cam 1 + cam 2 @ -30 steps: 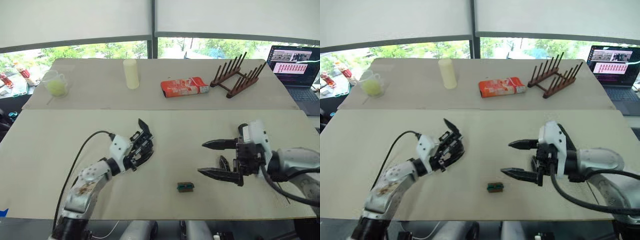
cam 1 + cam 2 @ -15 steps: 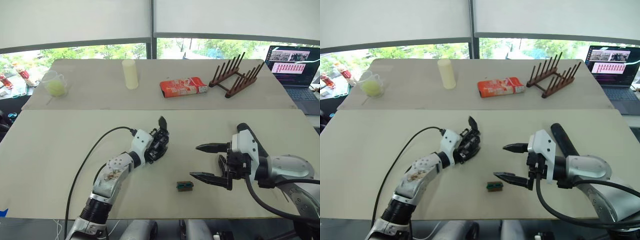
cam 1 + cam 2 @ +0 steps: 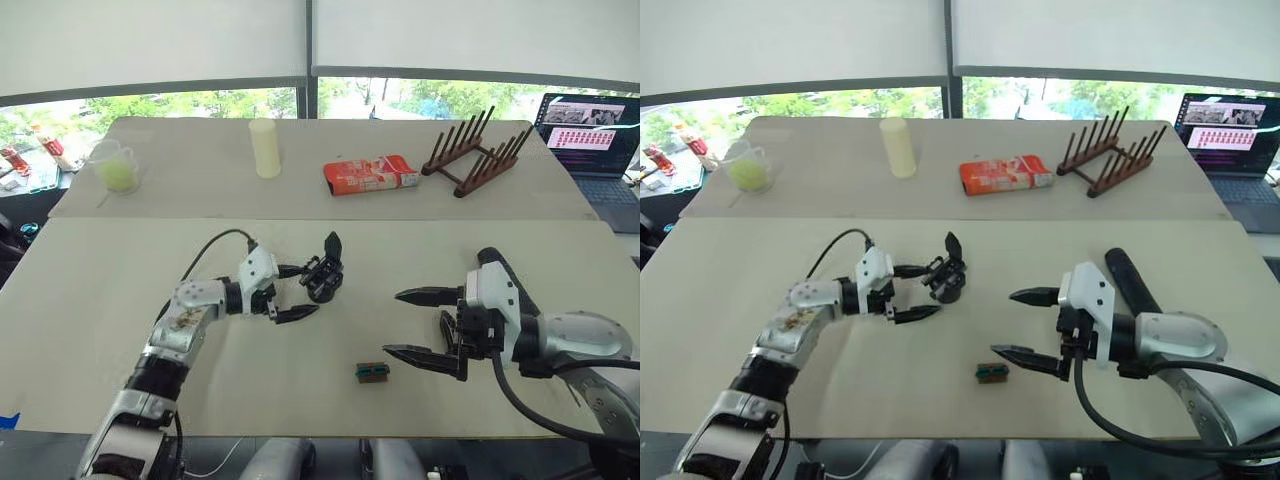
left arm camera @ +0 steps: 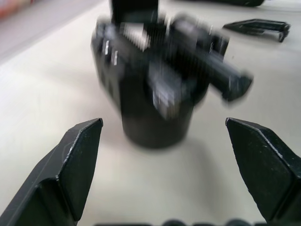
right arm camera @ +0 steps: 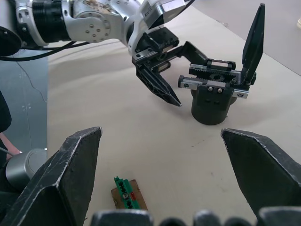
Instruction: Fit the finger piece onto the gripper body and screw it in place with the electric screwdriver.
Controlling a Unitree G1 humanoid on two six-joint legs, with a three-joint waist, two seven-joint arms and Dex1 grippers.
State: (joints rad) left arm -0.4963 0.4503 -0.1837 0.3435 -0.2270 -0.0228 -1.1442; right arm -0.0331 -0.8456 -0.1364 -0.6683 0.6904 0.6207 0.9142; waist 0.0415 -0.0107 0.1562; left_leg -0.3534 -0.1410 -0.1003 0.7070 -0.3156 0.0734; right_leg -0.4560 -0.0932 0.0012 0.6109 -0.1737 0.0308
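The gripper body (image 3: 323, 278) stands upright on its round base near the table's middle, one pointed black finger sticking up. My left gripper (image 3: 300, 292) is open, and its fingertips (image 5: 162, 92) flank the body's left side without gripping it. My right gripper (image 3: 394, 322) hangs open to the right of the body, low over the table. The finger piece (image 3: 446, 326) lies on the table just behind the right gripper's fingers. The electric screwdriver (image 3: 1130, 282) lies on the table beyond my right wrist, partly hidden by it.
A small green-and-black block (image 3: 371, 373) lies near the front edge, below my right gripper. On the far table stand a green cup (image 3: 117, 165), a pale yellow cylinder (image 3: 265, 148), a red carton (image 3: 370, 173) and a wooden rack (image 3: 473, 155). A laptop (image 3: 595, 135) is at the far right.
My left gripper carried the gripper body to the right, set it on the table and opened. My right gripper shifted slightly left and stayed open.
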